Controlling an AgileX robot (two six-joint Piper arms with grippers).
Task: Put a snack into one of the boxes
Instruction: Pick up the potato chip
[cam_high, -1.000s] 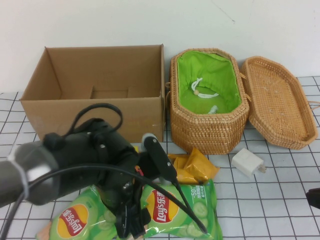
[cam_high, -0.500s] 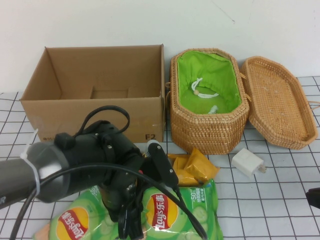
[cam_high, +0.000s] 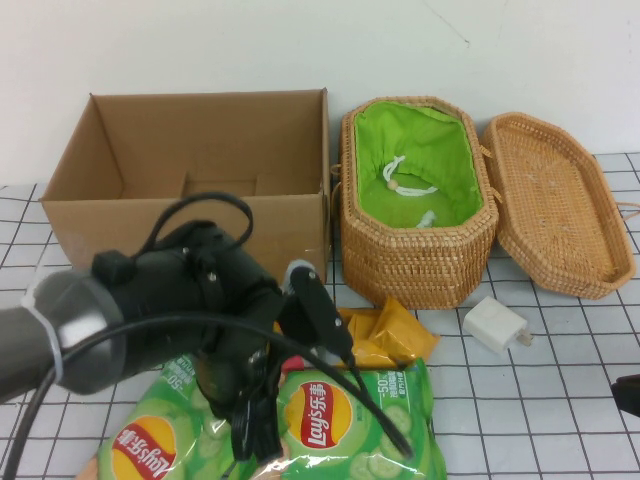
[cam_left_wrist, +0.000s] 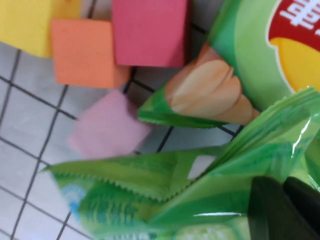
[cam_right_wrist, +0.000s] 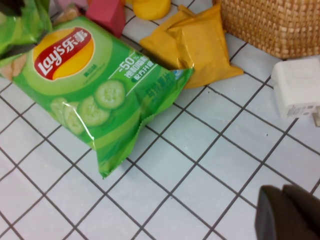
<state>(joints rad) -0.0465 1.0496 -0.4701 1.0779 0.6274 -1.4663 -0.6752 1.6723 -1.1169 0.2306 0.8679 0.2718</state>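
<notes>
Two green Lay's chip bags lie at the table's front: one on the left (cam_high: 150, 440) and one on the right (cam_high: 345, 420) (cam_right_wrist: 95, 85). My left gripper (cam_high: 255, 448) (cam_left_wrist: 284, 186) is down between them, shut on the crinkled edge of the left bag (cam_left_wrist: 150, 185). Yellow snack packets (cam_high: 385, 335) (cam_right_wrist: 197, 47) lie in front of the open wicker basket (cam_high: 420, 255), which has a green lining. An open cardboard box (cam_high: 190, 225) stands to its left. My right gripper (cam_right_wrist: 283, 192) (cam_high: 628, 395) hovers shut and empty at the right edge.
The basket's lid (cam_high: 555, 200) lies to the right of the basket. A white charger (cam_high: 495, 325) (cam_right_wrist: 297, 85) sits in front of it. Red (cam_left_wrist: 150, 30), orange (cam_left_wrist: 82, 52), pink (cam_left_wrist: 107, 132) and yellow (cam_left_wrist: 25, 22) foam blocks lie beside the chip bags, under my left arm.
My left gripper has gone from open to shut, pinching the left chip bag's edge. That bag has shifted and crumpled upward; the right arm stayed still.
</notes>
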